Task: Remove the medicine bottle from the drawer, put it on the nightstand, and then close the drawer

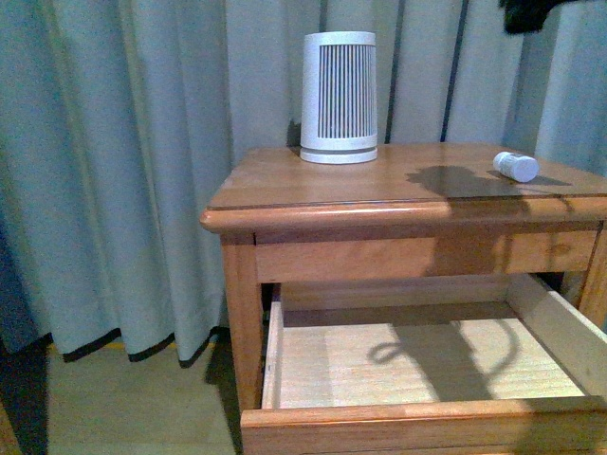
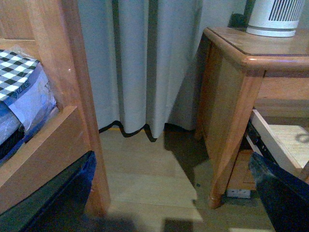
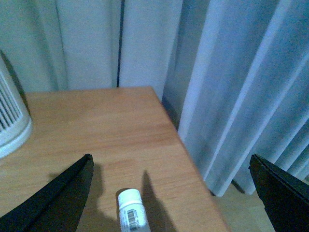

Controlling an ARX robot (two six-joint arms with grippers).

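So you are nearing the end: the medicine bottle [image 1: 516, 167] is lying on its side on the nightstand [image 1: 313, 182], near the right edge. The drawer [image 1: 427, 365] is gaping open and empty, waiting for closing. Your right gripper [image 3: 170, 159] is hovering over the bottle, spread wide and holding nothing. Your left gripper [image 2: 171, 159] is gaping wide beside the nightstand. You are counting one bottle, one open drawer and one ribbed device [image 1: 339, 95].
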